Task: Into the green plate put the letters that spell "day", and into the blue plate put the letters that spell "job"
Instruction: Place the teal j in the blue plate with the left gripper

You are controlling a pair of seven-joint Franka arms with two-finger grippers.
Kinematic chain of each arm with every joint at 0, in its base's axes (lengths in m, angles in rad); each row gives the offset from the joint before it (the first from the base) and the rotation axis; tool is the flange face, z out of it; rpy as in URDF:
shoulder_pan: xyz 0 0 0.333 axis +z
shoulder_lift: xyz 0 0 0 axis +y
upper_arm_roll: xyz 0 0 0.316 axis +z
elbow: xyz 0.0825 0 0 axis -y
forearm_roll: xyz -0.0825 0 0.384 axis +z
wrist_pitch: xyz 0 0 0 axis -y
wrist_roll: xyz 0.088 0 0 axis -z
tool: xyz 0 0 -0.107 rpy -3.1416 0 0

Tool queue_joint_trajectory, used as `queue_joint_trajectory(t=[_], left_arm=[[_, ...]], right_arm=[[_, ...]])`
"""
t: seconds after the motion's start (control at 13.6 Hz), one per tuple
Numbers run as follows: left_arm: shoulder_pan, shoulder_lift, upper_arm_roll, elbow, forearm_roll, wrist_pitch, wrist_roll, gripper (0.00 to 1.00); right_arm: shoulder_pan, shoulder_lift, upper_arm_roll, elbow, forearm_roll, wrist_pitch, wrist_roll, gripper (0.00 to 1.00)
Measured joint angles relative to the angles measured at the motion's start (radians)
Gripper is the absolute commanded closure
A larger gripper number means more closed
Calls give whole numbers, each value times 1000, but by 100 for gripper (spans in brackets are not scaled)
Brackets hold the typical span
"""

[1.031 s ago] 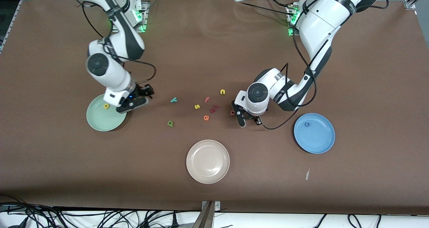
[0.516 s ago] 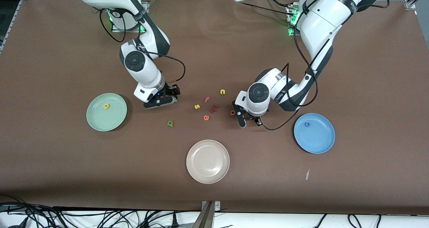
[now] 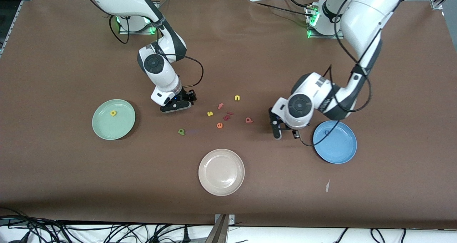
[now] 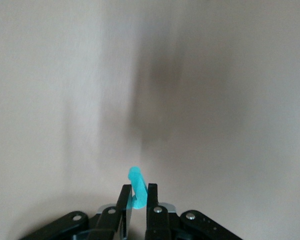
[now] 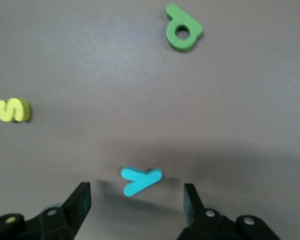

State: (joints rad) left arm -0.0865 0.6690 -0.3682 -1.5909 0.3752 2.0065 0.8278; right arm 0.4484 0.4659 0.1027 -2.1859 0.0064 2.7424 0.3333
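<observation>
Lying nearest the front camera on the brown table is a beige plate. Farther up, the dark green "d" rests flat, with an orange "e" and the salmon-red "b" beside it toward the left arm's end. The blue plate sits at that end, its blue "o" half hidden by a cable. The left gripper hangs just beside the blue plate's rim, pinching a teal "j" between closed fingers. The green plate lies toward the right arm's end, holding the yellow "a". Farther still are a yellow "s", a red "f" and a yellow "n". The right gripper hovers low over the teal "y", fingers spread wide to either side of it without touching.
</observation>
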Motion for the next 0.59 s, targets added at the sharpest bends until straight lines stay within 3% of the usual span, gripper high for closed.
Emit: queue_joint_trajectory(t=[0.37, 0.59], left_arm=[[166, -34, 0, 0, -42, -32, 360, 100], [230, -36, 1, -1, -43, -40, 480, 100]], right_arm=[[14, 0, 0, -5, 0, 1, 0, 19], [34, 1, -14, -6, 0, 3, 0, 20]])
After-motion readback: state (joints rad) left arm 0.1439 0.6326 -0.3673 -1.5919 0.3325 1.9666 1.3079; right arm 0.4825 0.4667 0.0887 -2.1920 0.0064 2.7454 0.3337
